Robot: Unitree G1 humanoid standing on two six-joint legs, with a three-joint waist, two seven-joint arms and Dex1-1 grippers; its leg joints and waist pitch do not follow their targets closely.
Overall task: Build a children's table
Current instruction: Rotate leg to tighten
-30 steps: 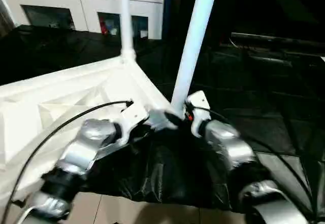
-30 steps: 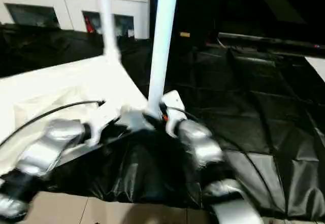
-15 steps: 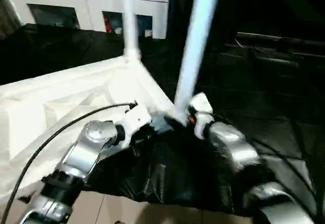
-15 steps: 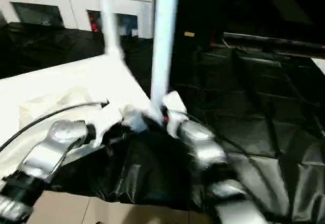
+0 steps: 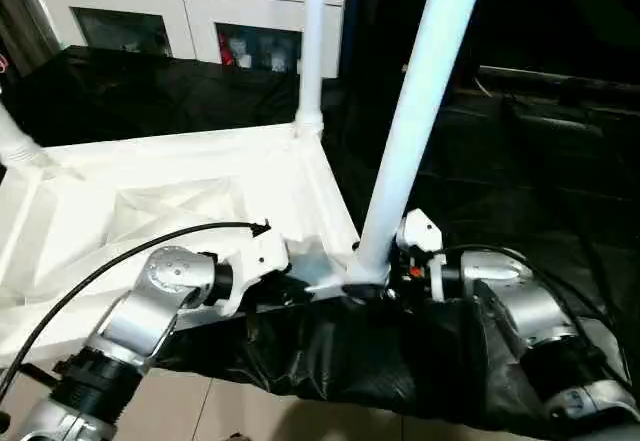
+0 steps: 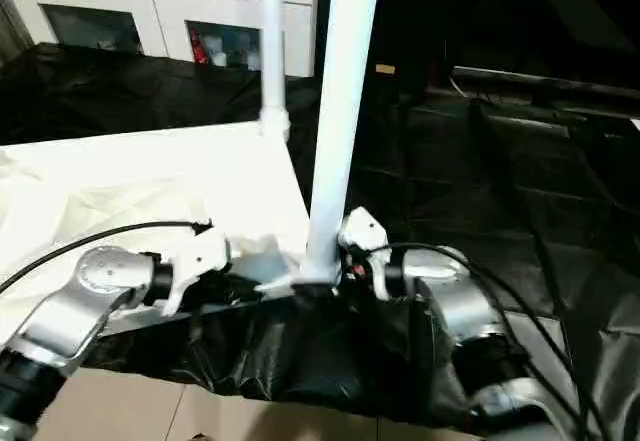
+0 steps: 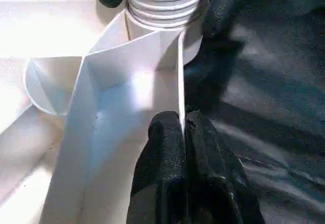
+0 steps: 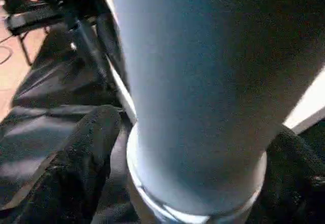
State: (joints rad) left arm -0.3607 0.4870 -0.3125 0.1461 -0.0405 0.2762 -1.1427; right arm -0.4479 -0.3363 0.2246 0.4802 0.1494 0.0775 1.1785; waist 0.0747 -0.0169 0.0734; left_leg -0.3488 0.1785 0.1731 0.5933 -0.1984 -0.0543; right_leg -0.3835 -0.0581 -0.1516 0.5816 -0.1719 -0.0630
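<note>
White plastic rectangular tabletop (image 5: pixel 190 196): lies upside down, ribbed underside up, on a black plastic sheet (image 5: pixel 520 201) spread over a raised work table.

Far-left white tube leg (image 5: pixel 15 141): stands at the tabletop's left corner, mostly cut off by the picture edge.

Left hand (image 7: pixel 184 132): black fingers (image 7: pixel 162 153) closed together, pinching the thin outer wall of the tabletop just beside the near corner socket.

Rear white tube leg (image 5: pixel 313 41): upright in the far corner socket.

Near white tapered tube leg (image 5: pixel 415 121): stands in the near corner socket, leaning slightly; its ribbed threaded end (image 7: pixel 165 0) sits at the socket mouth.

Right hand (image 8: pixel 195 178): black fingers (image 8: pixel 84 158) spread wide, one on each side of the near leg's base; whether they press on it cannot be told.

White glass-doored cabinet (image 5: pixel 190 21): against the back wall, behind the sheet.
</note>
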